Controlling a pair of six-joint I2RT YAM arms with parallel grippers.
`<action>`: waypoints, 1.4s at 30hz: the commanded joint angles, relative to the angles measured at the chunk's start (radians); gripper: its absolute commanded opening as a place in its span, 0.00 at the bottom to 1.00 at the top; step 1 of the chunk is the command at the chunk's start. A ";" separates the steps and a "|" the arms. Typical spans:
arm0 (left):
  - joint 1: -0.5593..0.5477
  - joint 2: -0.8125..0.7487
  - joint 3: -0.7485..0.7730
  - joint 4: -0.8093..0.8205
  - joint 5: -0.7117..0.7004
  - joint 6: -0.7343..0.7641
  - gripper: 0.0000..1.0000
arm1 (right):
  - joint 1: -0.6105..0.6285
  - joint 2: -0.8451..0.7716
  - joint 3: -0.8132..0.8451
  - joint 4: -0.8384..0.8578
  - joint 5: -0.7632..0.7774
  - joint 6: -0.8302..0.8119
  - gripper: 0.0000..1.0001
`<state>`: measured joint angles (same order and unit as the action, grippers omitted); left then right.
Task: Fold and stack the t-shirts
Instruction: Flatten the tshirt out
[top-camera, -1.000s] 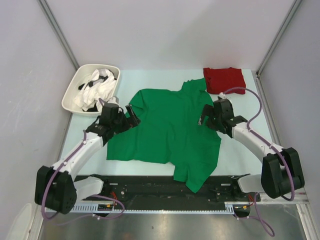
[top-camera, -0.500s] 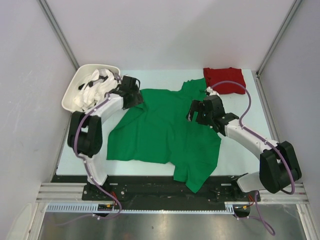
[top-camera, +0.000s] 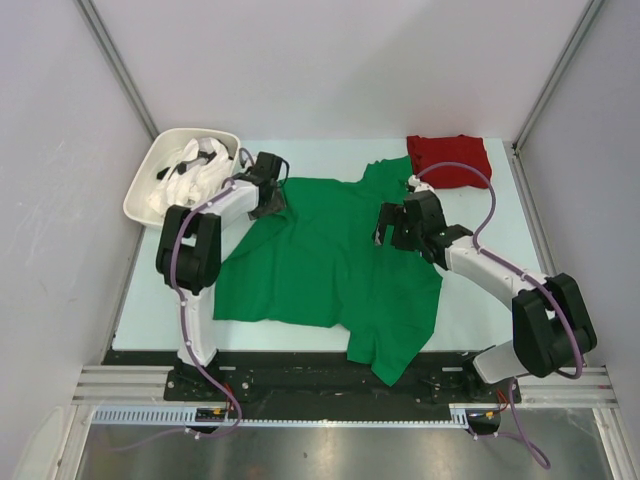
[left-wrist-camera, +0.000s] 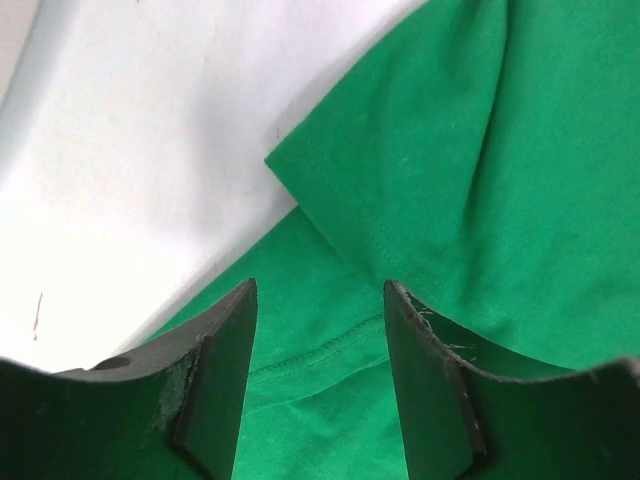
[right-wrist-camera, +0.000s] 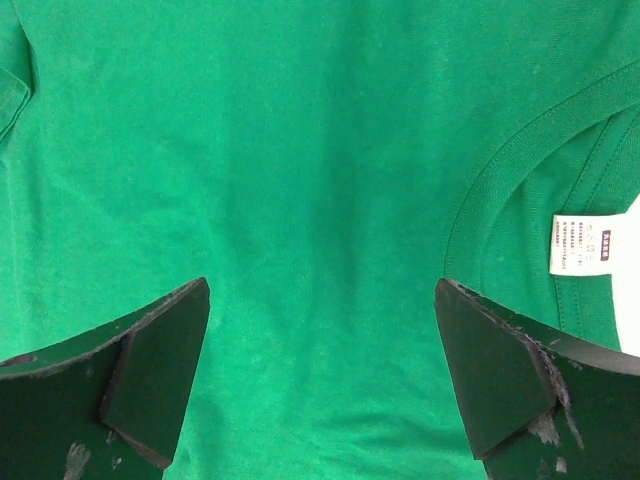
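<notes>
1. Green t-shirt (top-camera: 335, 265) lies spread mid-bench; dark red t-shirt (top-camera: 449, 159) sits folded at the far right corner.
2. Left end effector (left-wrist-camera: 318, 380): jaws part-open, astride the sleeve hem (left-wrist-camera: 335, 215), nothing gripped. Take both layers before lifting.
3. Right end effector (right-wrist-camera: 320, 375): wide open above the chest, beside the collar (right-wrist-camera: 500, 165). Grab the shoulder edge, not mid-panel.

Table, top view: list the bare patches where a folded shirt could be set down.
Bare table lies between the white bin and the red shirt; more lies left of the green shirt below the bin. The centre is crowded by cloth and both arms.
</notes>
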<state>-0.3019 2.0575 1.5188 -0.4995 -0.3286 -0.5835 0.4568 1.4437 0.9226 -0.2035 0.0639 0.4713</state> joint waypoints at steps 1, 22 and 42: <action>-0.002 0.000 0.078 0.022 -0.069 0.010 0.58 | 0.006 0.003 0.018 0.036 0.007 -0.026 1.00; 0.084 0.076 0.098 0.039 -0.018 -0.049 0.54 | 0.028 0.046 -0.001 0.064 -0.013 -0.039 1.00; 0.087 0.181 0.198 0.004 0.020 -0.018 0.50 | 0.036 0.070 0.001 0.075 -0.018 -0.039 1.00</action>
<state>-0.2119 2.1960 1.6497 -0.4778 -0.3260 -0.6022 0.4889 1.5017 0.9218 -0.1581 0.0505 0.4408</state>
